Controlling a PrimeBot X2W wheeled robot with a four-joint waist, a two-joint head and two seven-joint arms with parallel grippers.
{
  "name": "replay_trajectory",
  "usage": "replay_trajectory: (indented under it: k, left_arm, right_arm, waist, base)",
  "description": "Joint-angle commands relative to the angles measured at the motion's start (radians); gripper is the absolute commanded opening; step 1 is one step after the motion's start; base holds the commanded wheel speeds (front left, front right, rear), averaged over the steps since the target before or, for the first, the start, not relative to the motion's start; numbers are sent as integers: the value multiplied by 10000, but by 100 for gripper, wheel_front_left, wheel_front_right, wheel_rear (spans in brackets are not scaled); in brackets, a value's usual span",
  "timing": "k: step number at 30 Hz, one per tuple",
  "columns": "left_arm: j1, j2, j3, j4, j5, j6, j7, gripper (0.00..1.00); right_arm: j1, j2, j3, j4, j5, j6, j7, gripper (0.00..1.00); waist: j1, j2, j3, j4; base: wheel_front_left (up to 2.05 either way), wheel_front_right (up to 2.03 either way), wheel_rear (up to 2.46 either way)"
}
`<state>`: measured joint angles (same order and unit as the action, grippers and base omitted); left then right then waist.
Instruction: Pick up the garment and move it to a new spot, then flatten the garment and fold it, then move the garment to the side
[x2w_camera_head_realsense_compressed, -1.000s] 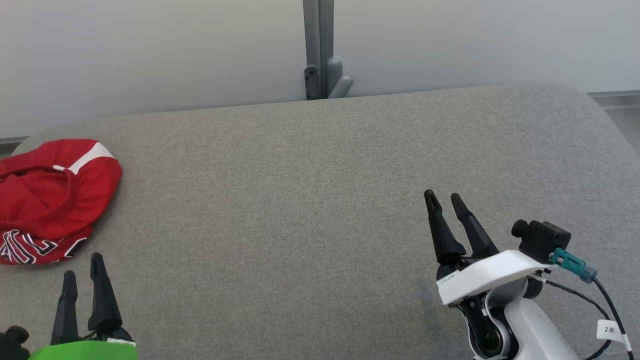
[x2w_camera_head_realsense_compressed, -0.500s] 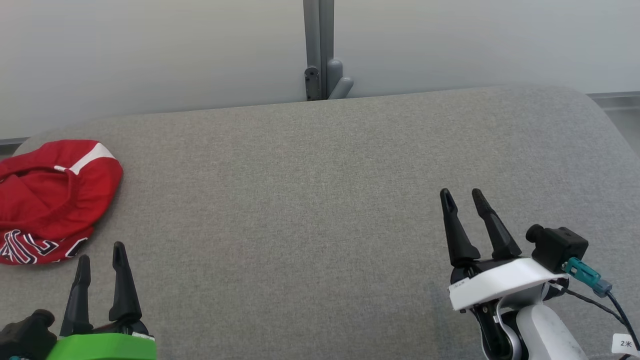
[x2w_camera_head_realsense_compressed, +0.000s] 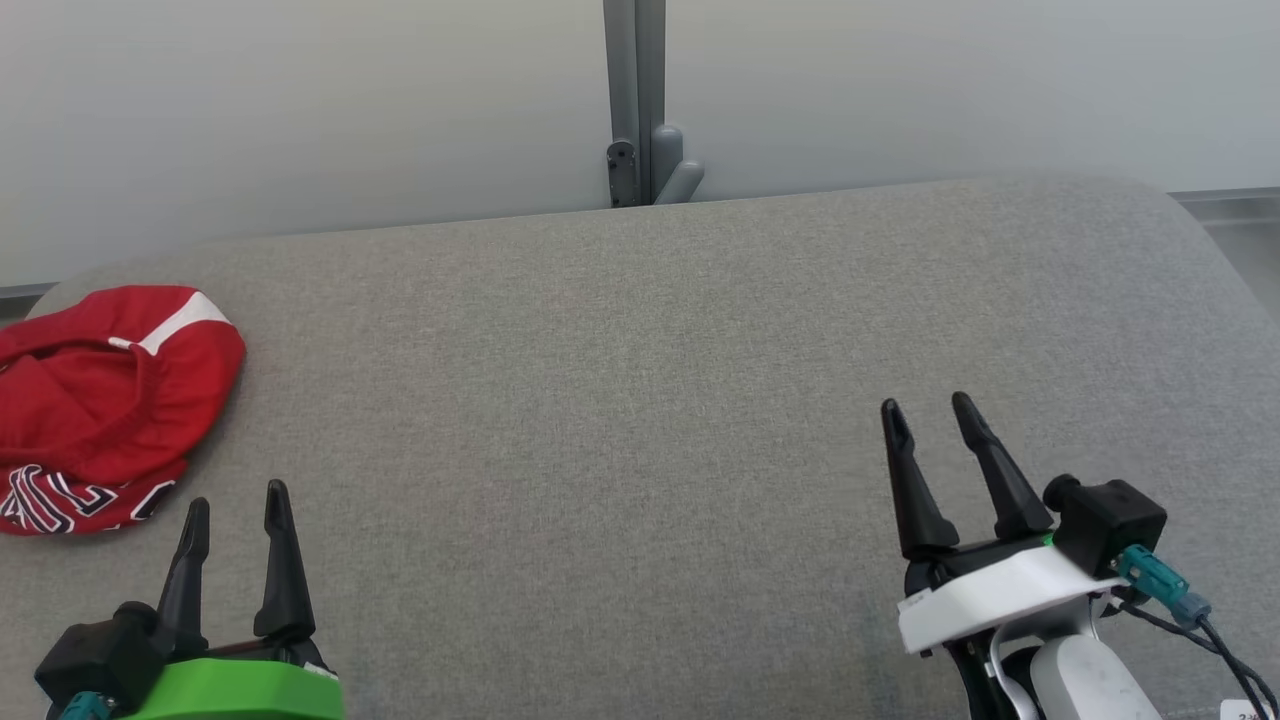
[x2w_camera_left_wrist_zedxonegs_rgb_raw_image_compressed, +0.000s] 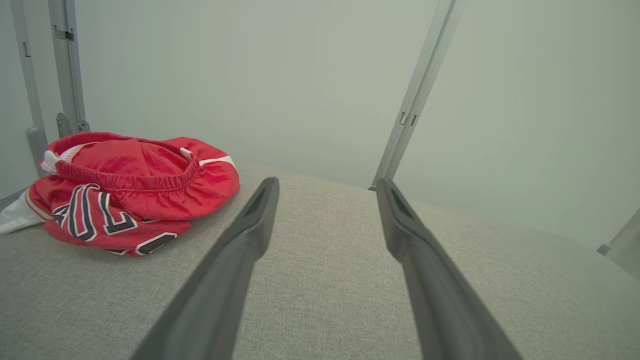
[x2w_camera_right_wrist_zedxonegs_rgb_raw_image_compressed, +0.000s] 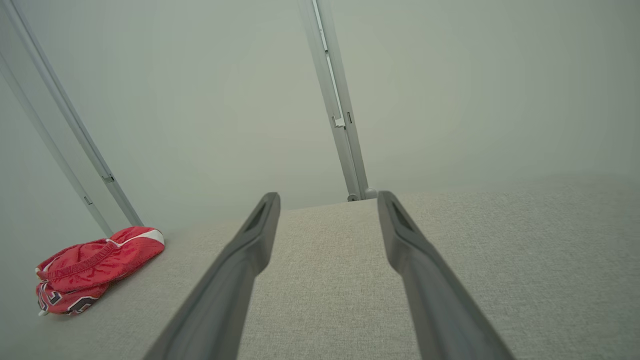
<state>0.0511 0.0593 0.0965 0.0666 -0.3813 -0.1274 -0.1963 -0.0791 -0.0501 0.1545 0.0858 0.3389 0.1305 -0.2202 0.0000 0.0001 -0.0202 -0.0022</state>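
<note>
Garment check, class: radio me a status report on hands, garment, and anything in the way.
Left hand open, empty. Right hand open, empty. Red garment bunched on grey cushion, left side, untouched. Nothing between left hand and garment.

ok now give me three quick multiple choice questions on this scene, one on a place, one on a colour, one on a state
1. Where does the red garment lie on the grey padded surface?
A) at its left end
B) in the middle
C) at its right end

2. What colour is the stripe on the garment?
A) yellow
B) white
C) blue

3. How is the left gripper?
A) shut on the garment
B) shut, empty
C) open, empty

Answers:
1 A, it sits by the left edge in the head view.
2 B, a white band crosses the red cloth.
3 C, its jaws stand apart, clear of the garment.
</note>
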Motion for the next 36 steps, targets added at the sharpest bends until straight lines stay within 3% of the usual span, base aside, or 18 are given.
replay_trajectory:
  k: [1, 36]
  left_arm:
    - [-178, 102, -69, -8, 230, -40, -103, 100]
    - [-268, 306, -1168, 402, 2364, -51, -692, 100]
  right_arm:
    - [124, 2, 52, -152, -318, 2, -69, 100]
    - [1095, -12, -821, -815, -2729, 4, -448, 100]
  waist:
    - [0, -1, -27, -12]
    - [0, -1, -296, -134]
  base:
    - [0, 0, 0]
    - [0, 0, 0]
